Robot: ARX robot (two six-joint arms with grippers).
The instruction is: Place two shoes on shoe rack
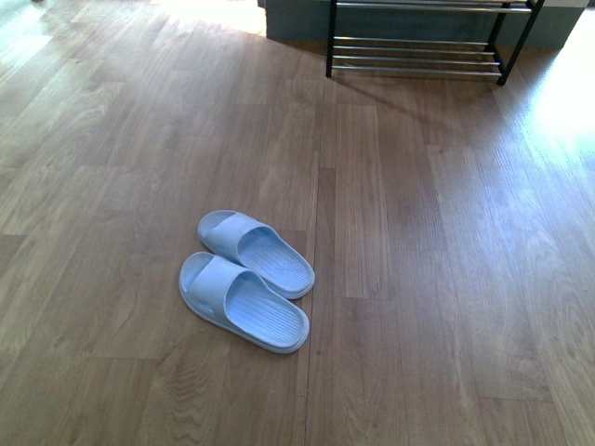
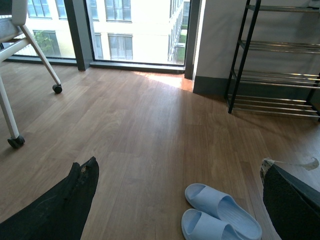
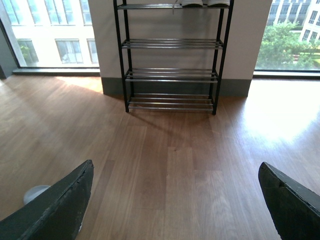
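Your left gripper point(image 2: 177, 165) and right gripper point(image 3: 176, 167) stand wide open and empty, the slides point(image 1: 249, 279) lie side by side on the floor point(image 1: 437, 279), well apart from the shoe rack point(image 1: 418, 54) — a shallow pinch may drag both together.

path: bare floor point(image 1: 418, 279) up to shoe rack point(image 1: 418, 67) | obstacle: slides point(image 1: 246, 279) (left of centre)

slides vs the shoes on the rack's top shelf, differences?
Place: the slides lie on the floor, well short of the rack; the shelf shoes sit on its top shelf. Look: slides pale blue, fully visible; shelf shoes show only white soles, cropped by the picture edge. Shared: each pair side by side.
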